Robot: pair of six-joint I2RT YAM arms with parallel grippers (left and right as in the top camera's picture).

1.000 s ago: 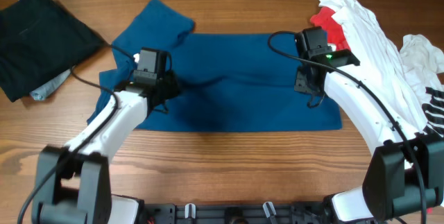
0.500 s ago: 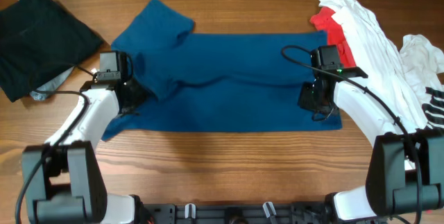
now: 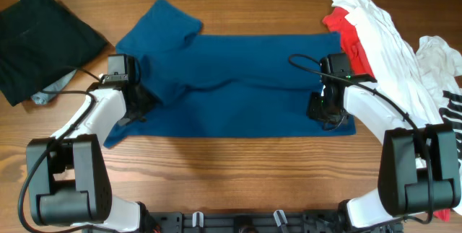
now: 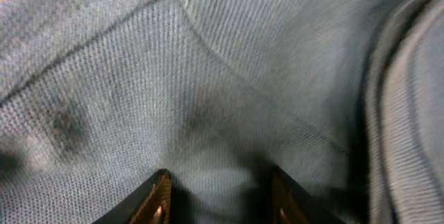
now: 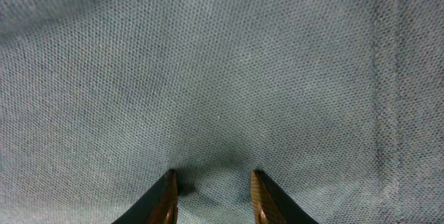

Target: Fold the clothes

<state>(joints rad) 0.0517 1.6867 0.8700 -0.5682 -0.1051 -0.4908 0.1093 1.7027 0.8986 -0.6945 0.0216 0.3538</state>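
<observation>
Wood counter [image 3: 238, 172], blue polo shirt [image 3: 238, 103] spread out; left jaws at 9 o'clock, right jaws at 3, both parted, pressing cloth. Dragging now could bunch it.

Warm brown wooden table [image 3: 238, 175], plank grain evenly lit.

Overhead light: bright, even, from above; soft dark shadows on the blue shirt [image 3: 238, 89].
Overhead sharpness: crisp; wood grain of the table [image 3: 231, 168] legible throughout.
Left wrist view: dimmer, blurred toward the right edge, dark smudges at centre left.
Right wrist view: weave sharp, small shadow around the fingertips [image 5: 165, 200] at bottom centre.
</observation>
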